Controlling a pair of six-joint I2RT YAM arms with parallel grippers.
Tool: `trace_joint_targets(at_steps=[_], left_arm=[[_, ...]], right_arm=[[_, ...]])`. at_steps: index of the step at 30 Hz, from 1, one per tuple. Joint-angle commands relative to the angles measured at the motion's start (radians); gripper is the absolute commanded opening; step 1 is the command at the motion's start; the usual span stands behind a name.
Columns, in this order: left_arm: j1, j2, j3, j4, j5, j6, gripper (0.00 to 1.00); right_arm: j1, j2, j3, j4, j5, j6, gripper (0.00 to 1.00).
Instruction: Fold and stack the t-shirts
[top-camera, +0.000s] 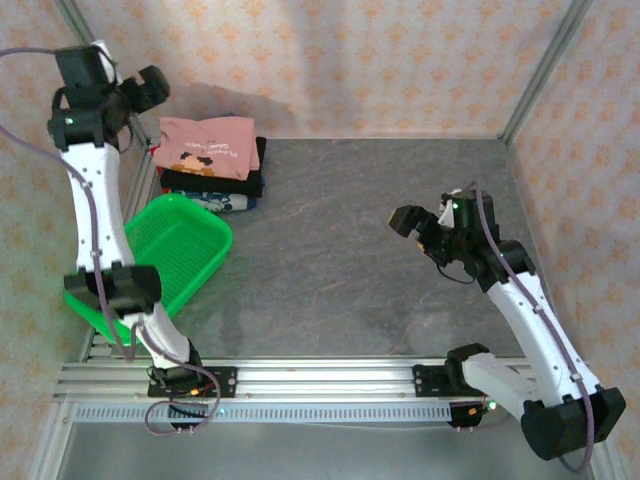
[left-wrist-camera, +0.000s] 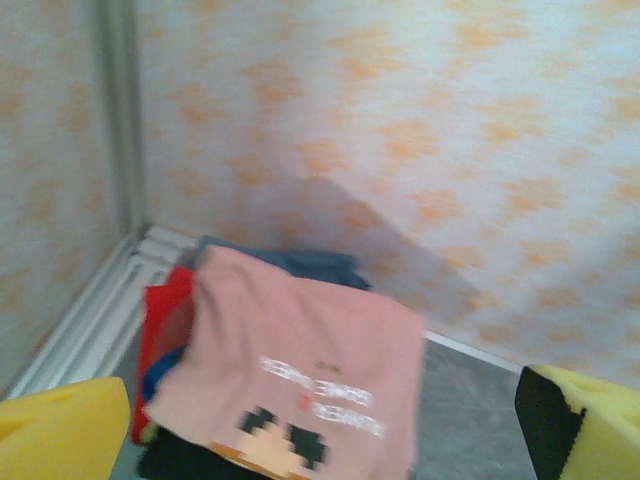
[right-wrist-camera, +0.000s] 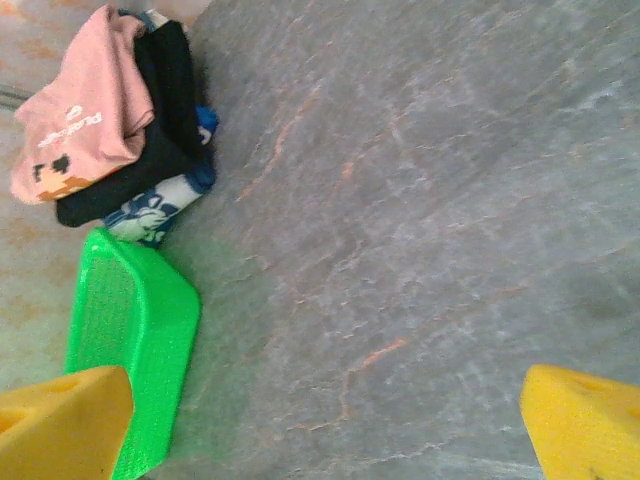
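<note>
Left gripper (top-camera: 150, 90): raised in the far-left corner, just left of the shirt pile and above it. Jaws spread wide, nothing between them. Its yellow pads (left-wrist-camera: 62, 432) sit at the lower corners of the left wrist view, clear of the cloth.

Pink t-shirt (top-camera: 205, 145): folded, on top of the pile, with a dark pixel-style print and white lettering facing up. Under it lies the black shirt (top-camera: 215, 184). The blue-and-white patterned shirt (top-camera: 228, 203) pokes out at the pile's near edge. The red shirt (left-wrist-camera: 165, 320) shows at the pile's left side, below the pink. The pile rests on the desk (top-camera: 380, 260) in the far-left corner, close to the patterned wall (top-camera: 350, 60).

Green mesh basket (top-camera: 175, 250): just on the near side of the pile, at the desk's left edge beside the left arm.

Right gripper (top-camera: 415, 222): over the right half of the desk, well apart from pile and basket. Jaws spread wide, gripping nothing, with yellow pads (right-wrist-camera: 580, 425) above bare grey surface
</note>
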Motion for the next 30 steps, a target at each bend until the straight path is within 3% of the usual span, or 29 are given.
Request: trace_joint_targets(at_steps=[1, 7, 11, 15, 23, 27, 30], left_arm=[[-0.061, -0.128, -0.243, 0.098, -0.063, 0.037, 1.00], [-0.118, -0.492, -0.759, 0.299, -0.173, -0.011, 1.00], [-0.116, -0.600, -0.917, 0.218, -0.272, -0.014, 1.00], [-0.116, -0.685, -1.056, 0.198, -0.238, -0.020, 1.00], [-0.117, -0.816, -1.272, 0.073, -0.062, -0.015, 1.00], [-0.117, -0.836, -1.340, 0.054, 0.018, -0.047, 0.99], [-0.117, -0.828, -1.349, 0.060, 0.011, -0.043, 0.97]], right_arm=[[-0.003, -0.027, 0.035, -0.140, 0.142, -0.095, 0.99], [-0.040, -0.071, -0.004, -0.160, 0.217, -0.160, 0.99], [-0.065, -0.071, -0.022, -0.150, 0.155, -0.184, 0.99], [-0.068, -0.079, -0.057, -0.135, 0.070, -0.183, 0.99], [-0.067, -0.129, -0.104, -0.153, -0.011, -0.187, 0.99], [-0.067, -0.146, -0.130, -0.139, -0.043, -0.170, 0.99], [-0.068, -0.151, -0.150, -0.113, -0.067, -0.150, 0.99]])
